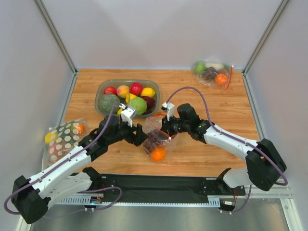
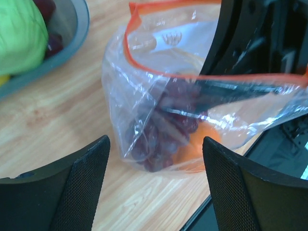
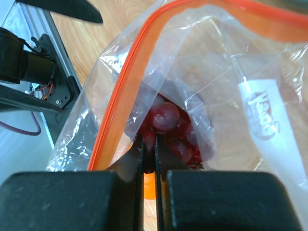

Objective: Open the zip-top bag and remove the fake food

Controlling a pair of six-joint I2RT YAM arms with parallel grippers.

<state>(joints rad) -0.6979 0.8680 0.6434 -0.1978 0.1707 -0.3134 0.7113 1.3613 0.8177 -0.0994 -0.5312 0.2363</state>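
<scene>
The pale wooden desk [image 1: 231,120] carries a grey oval plastic bowl [image 1: 99,91] heaped with toy fruit toward its far left. Just off the bowl's near right corner lies the clear, crinkly zip-top bag with an orange-red zip strip [image 1: 153,124], its mouth open and turned toward the bowl.

The left tool [image 1: 141,138] sits just on the near side of the bowl. Its fingers [image 2: 86,178] are spread wide and hold nothing, and the bag [image 2: 144,96] lies right ahead of them, apart from both.

The right tool [image 1: 163,129] reaches in from the side away from the bowl. Its jaws are squeezed narrow on the grape bunch, inside the bag's open mouth, with a bit of the bunch caught between the fingers [image 3: 137,159].

Inside the bag, at its end farthest from the bowl, rest the dark purple plastic grape bunch [image 1: 155,140] and, beyond it, the small orange plastic fruit [image 1: 158,154]. From the right wrist the grapes [image 3: 166,118] show directly past the pinched fingertips. The light green round plastic fruit [image 1: 138,105] lies in the bowl, at its near right edge.
</scene>
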